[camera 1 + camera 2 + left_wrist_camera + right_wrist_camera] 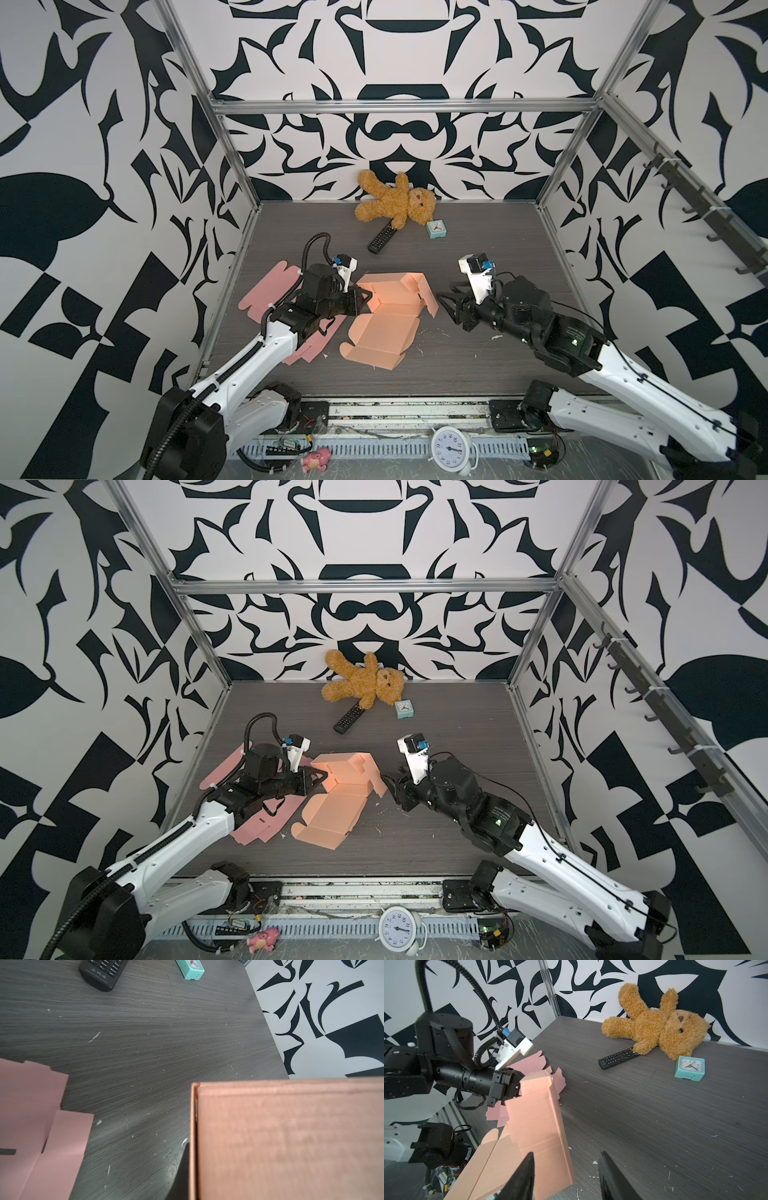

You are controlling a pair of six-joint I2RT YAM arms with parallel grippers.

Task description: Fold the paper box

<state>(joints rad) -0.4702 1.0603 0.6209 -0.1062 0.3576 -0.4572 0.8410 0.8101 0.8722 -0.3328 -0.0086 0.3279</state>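
The only thing I can truly read is the dial of the white round analogue clock (450, 449) on the front ledge: black hour numerals, upside down in both top views, with 8, 9, 11 and 12 clearest. The black push-button remote control (97, 976) carries a row of small white characters in the left wrist view, too blurred to read. On the small teal square alarm clock (689, 1068) I cannot make out any numerals.
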